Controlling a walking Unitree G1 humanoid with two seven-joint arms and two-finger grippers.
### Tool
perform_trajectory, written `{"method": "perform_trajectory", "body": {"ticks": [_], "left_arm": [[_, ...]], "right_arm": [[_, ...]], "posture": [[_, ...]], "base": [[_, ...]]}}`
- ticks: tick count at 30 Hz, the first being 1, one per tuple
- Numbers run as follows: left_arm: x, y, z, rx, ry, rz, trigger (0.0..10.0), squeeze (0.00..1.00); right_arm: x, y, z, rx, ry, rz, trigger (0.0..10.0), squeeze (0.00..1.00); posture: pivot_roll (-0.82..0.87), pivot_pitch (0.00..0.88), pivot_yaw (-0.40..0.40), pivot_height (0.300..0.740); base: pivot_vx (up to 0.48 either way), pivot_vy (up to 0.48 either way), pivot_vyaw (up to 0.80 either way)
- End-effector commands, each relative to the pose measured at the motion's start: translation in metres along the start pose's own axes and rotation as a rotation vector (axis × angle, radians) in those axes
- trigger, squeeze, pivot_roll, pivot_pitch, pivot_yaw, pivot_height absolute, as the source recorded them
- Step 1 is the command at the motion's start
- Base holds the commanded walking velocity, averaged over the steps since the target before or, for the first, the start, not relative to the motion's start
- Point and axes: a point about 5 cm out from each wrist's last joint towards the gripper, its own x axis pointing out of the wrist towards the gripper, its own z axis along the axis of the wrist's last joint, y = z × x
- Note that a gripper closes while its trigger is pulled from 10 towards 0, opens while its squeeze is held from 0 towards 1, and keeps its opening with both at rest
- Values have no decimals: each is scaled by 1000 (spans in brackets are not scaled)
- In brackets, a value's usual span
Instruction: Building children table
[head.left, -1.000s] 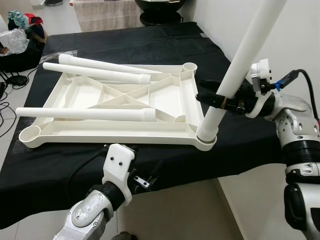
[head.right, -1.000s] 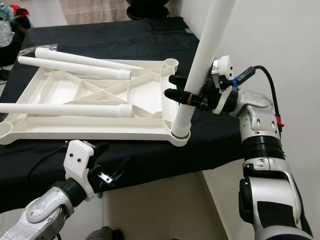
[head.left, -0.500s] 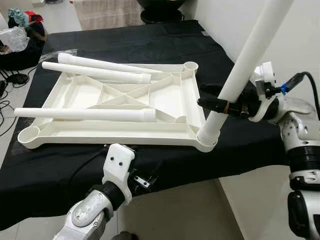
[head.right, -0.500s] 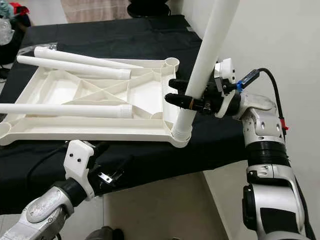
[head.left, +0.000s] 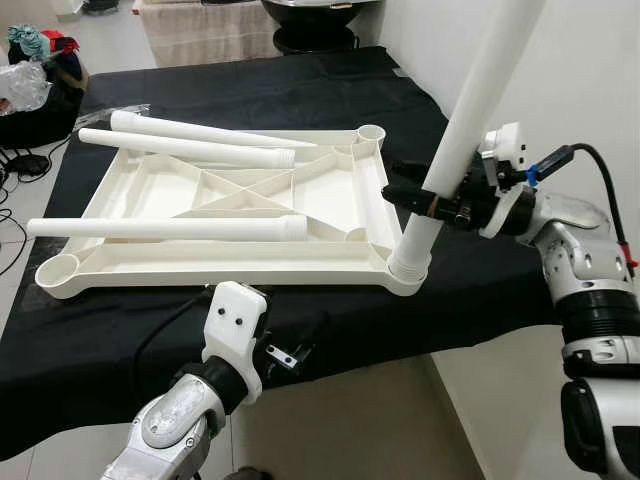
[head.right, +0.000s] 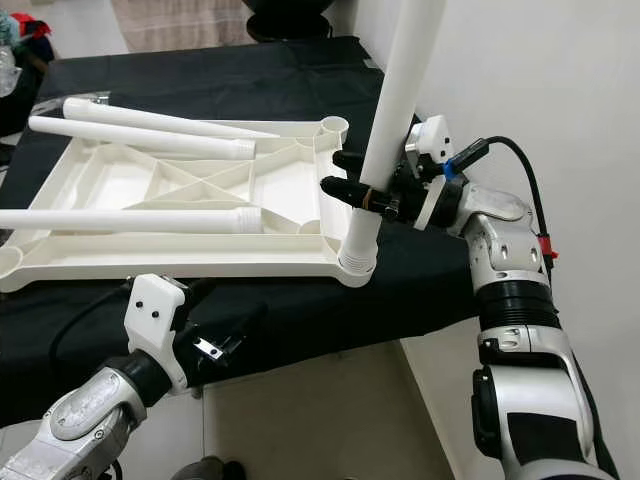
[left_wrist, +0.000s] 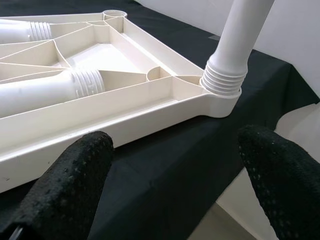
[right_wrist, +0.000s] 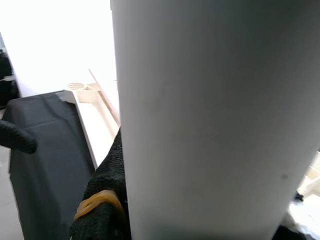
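Note:
A white plastic table top (head.left: 230, 262) lies upside down on a black-covered table (head.left: 300, 90). One white leg (head.left: 470, 110) stands in its near right corner socket (left_wrist: 221, 91), leaning slightly to the right. My right gripper (head.left: 425, 200) is shut on this leg just above the socket; the leg (right_wrist: 210, 115) shows close up in the right wrist view. Three loose legs lie on the table top: one along the front (head.left: 170, 228) and two at the back (head.left: 190, 150). My left gripper (left_wrist: 175, 190) is held open above the table's front edge, with nothing between its fingers (left_wrist: 65, 190).
The far right socket (head.left: 371, 132) and the near left socket (head.left: 58, 268) stand open. A white wall (head.left: 590, 70) runs close along the table's right side. Bags and clothes (head.left: 35, 60) and cables (head.left: 15, 165) lie on the floor at the far left.
The standing leg leaned further right half a second ago and is now a little more upright, my right gripper still holding it. The left arm has not moved.

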Motion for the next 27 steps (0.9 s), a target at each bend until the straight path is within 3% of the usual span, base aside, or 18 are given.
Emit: {"method": "perform_trajectory", "body": {"ticks": [1,4,11,20,24,27], "left_arm": [[-1,4,-3,13,14,10,10000,0],[0,5,-2,18,8,17,10000,0],[1,3,-2,18,2,16,10000,0],[0,3,-3,17,6,17,10000,0],[1,3,-3,19,4,18,10000,0],[1,3,-3,20,3,19,10000,0]], "right_arm": [[-3,5,-28,59,114,-39,10000,0],[-1,2,-30,39,126,-91,10000,0],[5,-17,-42,93,189,-381,10000,0],[13,-23,-47,146,216,-512,10000,0],[14,-33,-53,207,265,-713,10000,0],[13,-36,-54,212,284,-785,10000,0]], "posture": [[144,162,-10,740],[142,156,-9,740],[142,146,-8,740],[143,145,-10,740],[142,148,-12,740],[142,148,-12,740]], "base": [[0,0,0],[0,0,0],[0,0,0],[0,0,0],[0,0,0],[0,0,0]]}}
